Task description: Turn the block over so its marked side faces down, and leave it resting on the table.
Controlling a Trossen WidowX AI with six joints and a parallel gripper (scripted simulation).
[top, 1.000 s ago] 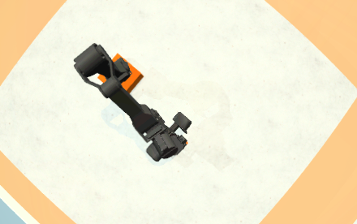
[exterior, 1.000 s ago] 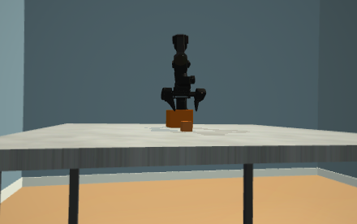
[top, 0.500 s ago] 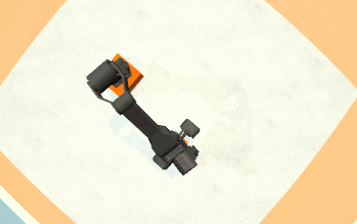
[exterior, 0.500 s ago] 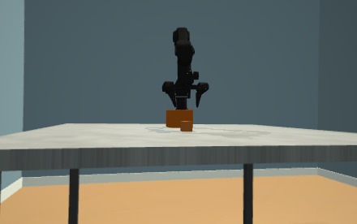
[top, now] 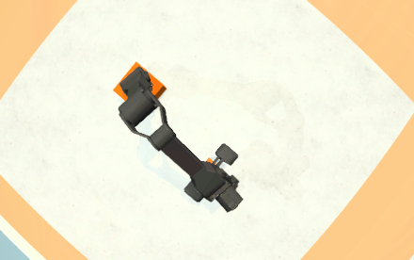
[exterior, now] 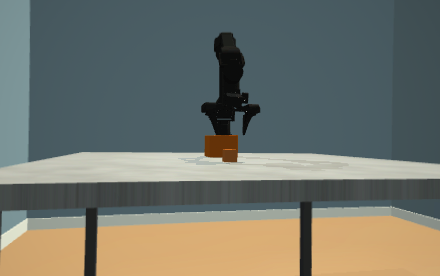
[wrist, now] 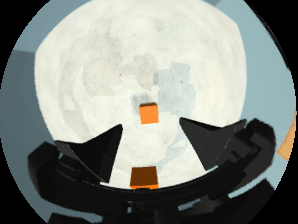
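The block (top: 210,161) (exterior: 230,155) (wrist: 149,114) is a small orange cube resting on the table (top: 282,61) (exterior: 125,167) (wrist: 210,60). In the wrist view it shows a bright orange face and a narrow dark side along its far edge; I cannot make out a mark on it. In the top view the gripper hides most of it. My gripper (top: 210,172) (exterior: 232,134) (wrist: 150,123) is open and empty. Its fingers hang above the block, and in the wrist view the block appears between and slightly beyond the fingertips, touching neither.
The arm's larger orange base block (top: 157,89) (exterior: 215,145) (wrist: 144,177) stands at the upper left in the top view, behind the small block in the exterior view. The arm stretches from it over the table. The table's front edge (exterior: 150,192) shows in the exterior view.
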